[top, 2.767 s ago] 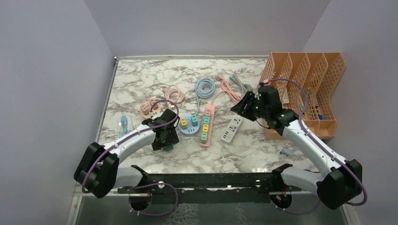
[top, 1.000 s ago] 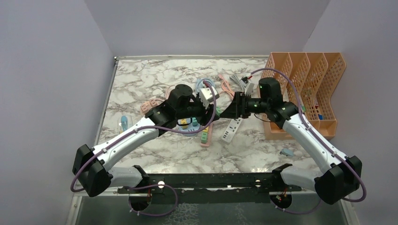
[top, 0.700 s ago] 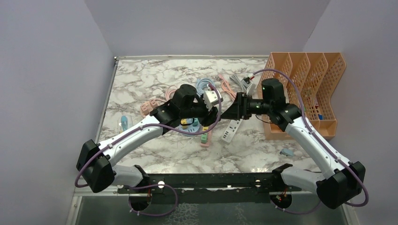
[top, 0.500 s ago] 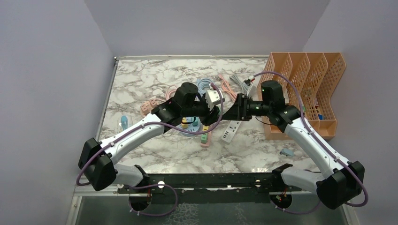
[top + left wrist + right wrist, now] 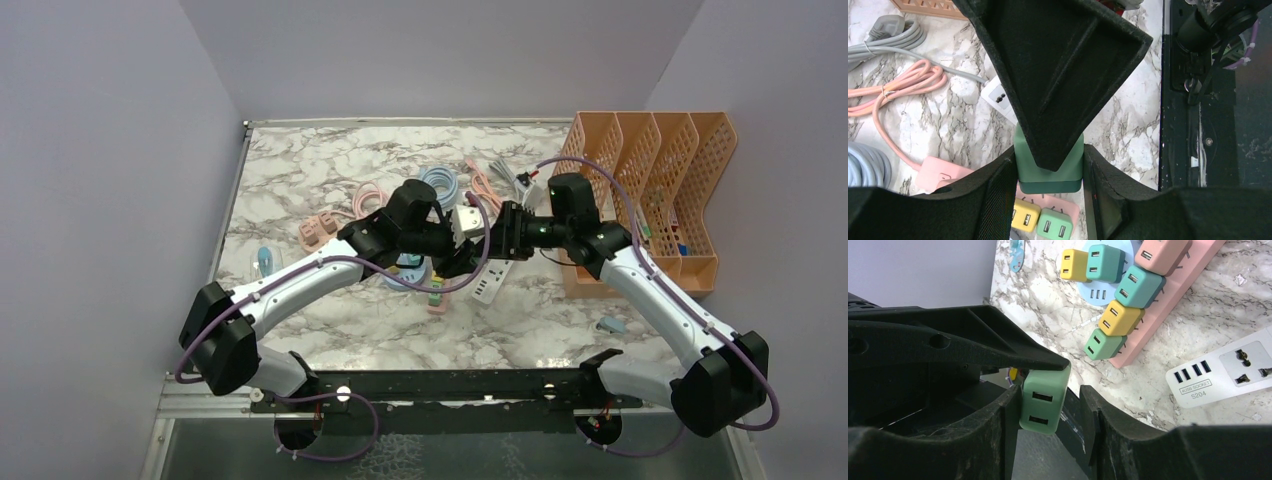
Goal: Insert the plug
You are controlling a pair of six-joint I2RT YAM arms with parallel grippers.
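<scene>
A marbled worktop [image 5: 300, 170] sits boxed in by pale lilac walls. The left arm [image 5: 300, 280] and right arm [image 5: 650, 290] stretch inward, meeting above the pink power strip [image 5: 441, 262]. The left jaws clamp the green plug [image 5: 1042, 401] aloft. The right jaws straddle it with a gap on one side. Its USB face looks at the right wrist, and its long axis seems to run wrist to wrist.

A tabletop with a white marble pattern and grey veining [image 5: 300, 170] forms the floor of a small booth. Plain, pale lilac-grey wall panels [image 5: 440, 50] close it in on the left, back and right. A black metal rail [image 5: 450, 388] runs along the near edge. The light is soft and even, casting only faint shadows.
</scene>
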